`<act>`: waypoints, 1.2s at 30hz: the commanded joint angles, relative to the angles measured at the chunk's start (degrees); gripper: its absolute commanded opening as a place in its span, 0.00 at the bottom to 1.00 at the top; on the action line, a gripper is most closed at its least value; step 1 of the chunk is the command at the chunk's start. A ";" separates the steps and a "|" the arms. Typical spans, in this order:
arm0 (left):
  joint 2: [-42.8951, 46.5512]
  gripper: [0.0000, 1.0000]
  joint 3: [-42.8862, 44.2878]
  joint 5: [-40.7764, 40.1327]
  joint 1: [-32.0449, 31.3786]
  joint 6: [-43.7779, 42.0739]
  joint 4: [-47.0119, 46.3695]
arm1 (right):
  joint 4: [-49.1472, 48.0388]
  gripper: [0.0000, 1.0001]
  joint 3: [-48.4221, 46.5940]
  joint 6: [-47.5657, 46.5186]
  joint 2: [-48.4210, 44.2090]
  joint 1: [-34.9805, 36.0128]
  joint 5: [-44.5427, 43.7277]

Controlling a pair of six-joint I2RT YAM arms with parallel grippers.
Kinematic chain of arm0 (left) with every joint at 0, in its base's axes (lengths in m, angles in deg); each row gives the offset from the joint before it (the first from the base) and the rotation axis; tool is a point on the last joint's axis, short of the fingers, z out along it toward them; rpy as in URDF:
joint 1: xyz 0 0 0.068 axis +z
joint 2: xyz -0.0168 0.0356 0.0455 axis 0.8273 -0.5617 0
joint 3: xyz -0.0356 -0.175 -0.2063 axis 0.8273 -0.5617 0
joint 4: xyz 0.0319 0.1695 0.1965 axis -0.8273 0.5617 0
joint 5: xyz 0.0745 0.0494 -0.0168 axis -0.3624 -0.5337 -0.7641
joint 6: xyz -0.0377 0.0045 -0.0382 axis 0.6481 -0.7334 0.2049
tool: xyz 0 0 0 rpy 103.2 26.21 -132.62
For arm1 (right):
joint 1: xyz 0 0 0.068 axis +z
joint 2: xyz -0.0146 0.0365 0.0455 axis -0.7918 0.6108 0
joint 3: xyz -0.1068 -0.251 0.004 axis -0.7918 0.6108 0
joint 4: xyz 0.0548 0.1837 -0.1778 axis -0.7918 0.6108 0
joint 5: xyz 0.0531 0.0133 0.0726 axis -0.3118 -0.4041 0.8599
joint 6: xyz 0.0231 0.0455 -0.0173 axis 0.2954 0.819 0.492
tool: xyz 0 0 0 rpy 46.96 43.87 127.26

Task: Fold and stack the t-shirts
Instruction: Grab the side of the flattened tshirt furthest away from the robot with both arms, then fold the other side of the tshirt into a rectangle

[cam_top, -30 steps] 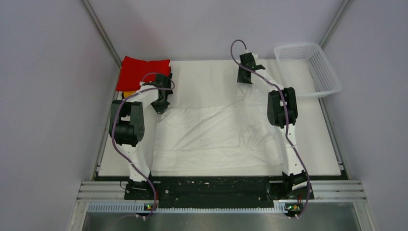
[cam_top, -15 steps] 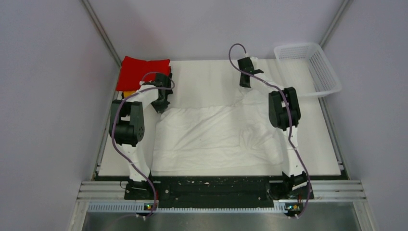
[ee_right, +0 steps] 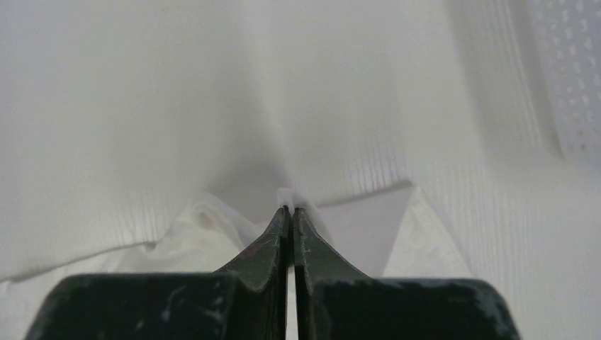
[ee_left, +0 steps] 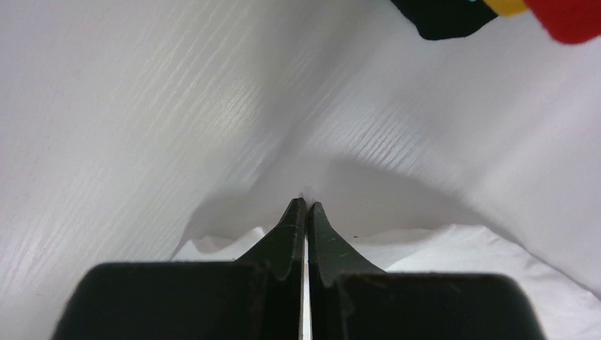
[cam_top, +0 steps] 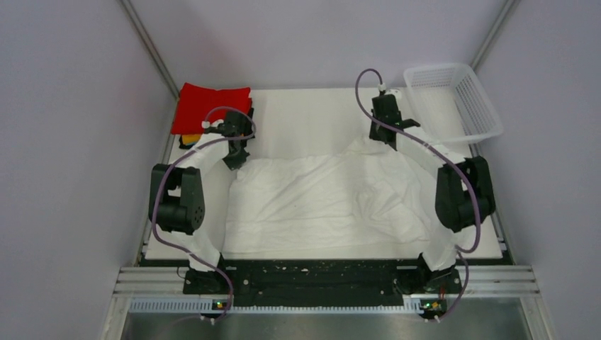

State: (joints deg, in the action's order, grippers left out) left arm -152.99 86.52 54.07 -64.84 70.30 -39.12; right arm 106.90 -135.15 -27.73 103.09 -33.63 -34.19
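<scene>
A thin wrinkly white t-shirt [cam_top: 319, 205] lies spread over the middle of the table. My left gripper [cam_top: 236, 160] is shut on its far left corner, and a sliver of white cloth [ee_left: 307, 193] peeks past the closed tips [ee_left: 306, 204]. My right gripper [cam_top: 389, 140] is shut on the far right edge, where a small fold of cloth [ee_right: 286, 195] pokes out above the tips [ee_right: 290, 209]. At the far left corner sits a folded red t-shirt [cam_top: 210, 105] on an orange-yellow one [cam_top: 187, 139]. Edges of the black [ee_left: 443, 18], orange-yellow [ee_left: 504, 7] and red [ee_left: 570, 15] shirts show in the left wrist view.
A white plastic mesh basket [cam_top: 453, 99] stands at the far right corner, close to my right gripper, and its wall [ee_right: 570, 78] shows in the right wrist view. The white table mat [cam_top: 305, 113] lies bare beyond the shirt. Grey walls enclose three sides.
My right gripper has closed on the shirt's far right edge and moved right and nearer, drawing the cloth outward; its elbow swung right. The left gripper stayed shut at its corner.
</scene>
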 commanded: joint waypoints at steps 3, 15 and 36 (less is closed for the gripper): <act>8.67 0.00 -7.22 -0.64 -1.51 2.25 -1.34 | 1.25 0.00 12.43 2.86 -17.52 1.10 1.71; 21.26 0.00 -18.25 -3.25 -2.50 6.12 2.67 | 20.79 0.00 22.86 3.66 -39.60 2.82 5.33; 25.10 0.00 -23.56 -4.09 -2.50 8.50 1.62 | 39.69 0.00 24.17 6.75 -46.18 2.91 8.38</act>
State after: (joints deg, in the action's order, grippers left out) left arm -128.75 63.81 50.20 -67.25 77.32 -36.78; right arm 143.79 -112.42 -22.52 58.98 -31.44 -27.90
